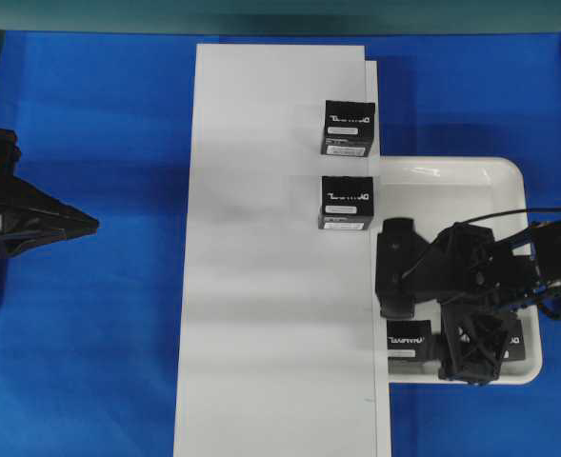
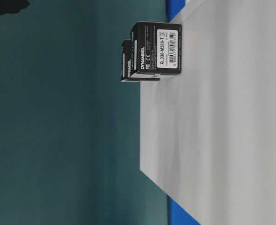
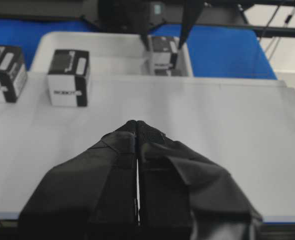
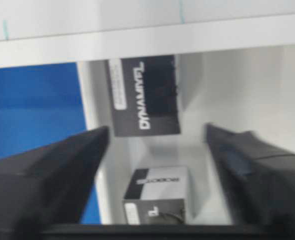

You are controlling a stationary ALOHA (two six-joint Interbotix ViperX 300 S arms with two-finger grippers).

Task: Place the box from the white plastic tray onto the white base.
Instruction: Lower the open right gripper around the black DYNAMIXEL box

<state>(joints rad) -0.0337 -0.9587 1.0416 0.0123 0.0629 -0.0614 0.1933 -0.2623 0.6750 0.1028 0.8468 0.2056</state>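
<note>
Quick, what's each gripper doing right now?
Left gripper: closed, holding nothing.
Right gripper: open over the white plastic tray, holding nothing.

White base (image 1: 270, 286): flat board with a matt, smooth, chalk-white finish and no glare. White plastic tray (image 1: 470, 176), at 3 o'clock of the board: glossy moulded plastic with soft highlights along its rim; boxes (image 1: 347, 202): black printed card with a slight sheen, white lettering and paper label strips. Tabletop (image 1: 90, 333): matt blue covering, faintly textured; right gripper (image 4: 157, 165) and left gripper (image 3: 137, 125): dull black plastic, the jaws faced with matt tape-like padding.
</note>
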